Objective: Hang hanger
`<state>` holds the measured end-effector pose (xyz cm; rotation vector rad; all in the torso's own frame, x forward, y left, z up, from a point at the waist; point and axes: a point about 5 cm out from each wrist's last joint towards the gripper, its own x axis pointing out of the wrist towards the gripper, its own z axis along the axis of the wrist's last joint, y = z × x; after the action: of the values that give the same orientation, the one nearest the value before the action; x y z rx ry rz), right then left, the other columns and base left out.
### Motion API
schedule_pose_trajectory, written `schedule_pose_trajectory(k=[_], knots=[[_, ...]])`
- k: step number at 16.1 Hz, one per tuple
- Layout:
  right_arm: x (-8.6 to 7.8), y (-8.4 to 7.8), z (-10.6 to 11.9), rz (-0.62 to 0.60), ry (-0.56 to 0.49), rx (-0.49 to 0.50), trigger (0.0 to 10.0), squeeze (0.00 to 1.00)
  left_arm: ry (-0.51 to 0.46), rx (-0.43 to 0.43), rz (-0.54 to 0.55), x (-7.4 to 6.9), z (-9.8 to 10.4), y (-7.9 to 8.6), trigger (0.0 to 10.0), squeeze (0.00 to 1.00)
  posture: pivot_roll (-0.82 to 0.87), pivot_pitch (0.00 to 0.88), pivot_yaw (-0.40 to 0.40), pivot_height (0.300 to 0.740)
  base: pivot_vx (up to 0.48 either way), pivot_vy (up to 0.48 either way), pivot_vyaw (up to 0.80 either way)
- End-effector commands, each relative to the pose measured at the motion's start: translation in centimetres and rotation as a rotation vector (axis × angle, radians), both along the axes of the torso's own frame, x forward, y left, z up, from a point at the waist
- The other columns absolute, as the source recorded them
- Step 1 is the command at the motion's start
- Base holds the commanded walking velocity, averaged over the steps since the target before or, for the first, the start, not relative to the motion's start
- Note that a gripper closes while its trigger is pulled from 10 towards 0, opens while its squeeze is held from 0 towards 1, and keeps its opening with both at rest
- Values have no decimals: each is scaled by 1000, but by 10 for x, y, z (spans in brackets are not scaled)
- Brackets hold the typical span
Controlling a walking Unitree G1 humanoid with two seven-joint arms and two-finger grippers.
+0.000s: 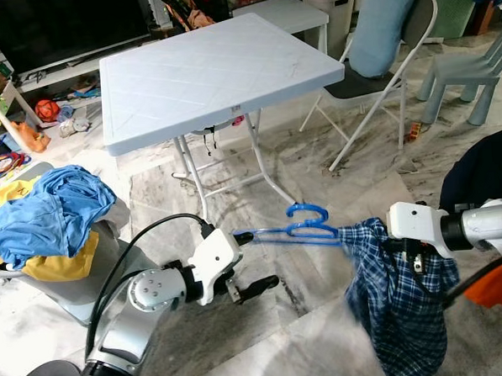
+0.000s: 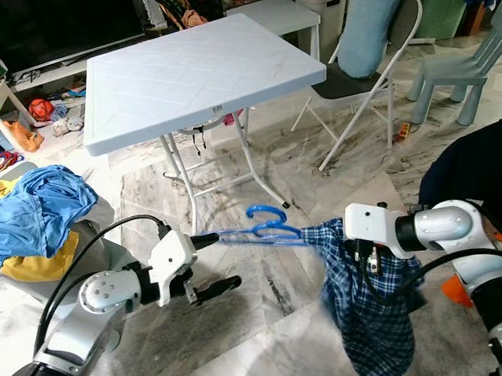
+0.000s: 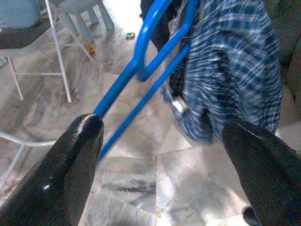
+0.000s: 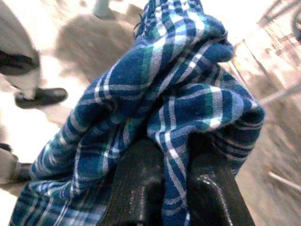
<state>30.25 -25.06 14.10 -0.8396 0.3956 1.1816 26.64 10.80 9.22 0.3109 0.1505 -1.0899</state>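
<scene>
At far left, laundry heap: a pile of blue and yellow clothes (image 1: 55,219) sits in a grey laundry basket, well apart from the work; it looks like the stock still to be hung.
Left hand: the left hand (image 1: 255,289) is held out low over the marble floor (image 1: 317,159), its fingers (image 3: 70,169) spread wide. One finger touches the near end of the hanger's bar and the other stands clear, so nothing is pinched; it seems to steady that end, not carry it.
Hanger: the blue hanger (image 1: 299,227) lies almost level in the air between the two hands, hook uppermost and turned toward the worktop. Its left end rests against the left hand's finger; its right end runs into the cloth.
Worktop: the white folding worktop (image 1: 211,72) stands beyond the hanger, with a folding chair (image 1: 380,72) to its right.
Shirt: the blue plaid shirt (image 1: 400,306) hangs bunched from the hanger's right end, probably only partly threaded on.
Right hand: the right hand (image 4: 169,183) is pressed together on a fold of the shirt, bearing its weight just beside the hanger's right end.
Judgement: garment and hanger are kept level so the shirt can be settled before hanging.
</scene>
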Motion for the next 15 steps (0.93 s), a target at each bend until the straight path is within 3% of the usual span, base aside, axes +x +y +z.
schedule_pose_trajectory(k=[1, 6, 7, 8, 9, 15], knots=[[-1, 3, 13, 68, -8, 14, 10000, 0, -10, 23, 12, 6, 4, 6, 10000, 0, -119, 0, 140, 740, 0, 0, 0], [-12, 6, 17, 183, 72, 43, 10000, 0, -7, 56, 29, 13, -1, 9, 10000, 0, -122, 0, 138, 740, 0, 0, 0], [-13, 7, 19, 201, 82, 43, 10000, 0, 7, 48, 19, 13, -3, 8, 6314, 0, -122, 0, 138, 740, 0, 0, 0], [-13, 7, 19, 208, 79, 40, 10000, 0, 11, 42, 14, 13, -3, 7, 1725, 0, -122, 0, 138, 740, 0, 0, 0], [-14, 9, 21, 218, 77, 48, 10000, 0, 27, 25, 1, 12, -5, 4, 0, 0, -129, 0, 139, 740, 0, 0, 0], [-16, 14, 21, 236, 67, 54, 10000, 0, 71, -6, -62, 9, -6, -5, 0, 0, -130, 0, 144, 740, 0, 0, 0]])
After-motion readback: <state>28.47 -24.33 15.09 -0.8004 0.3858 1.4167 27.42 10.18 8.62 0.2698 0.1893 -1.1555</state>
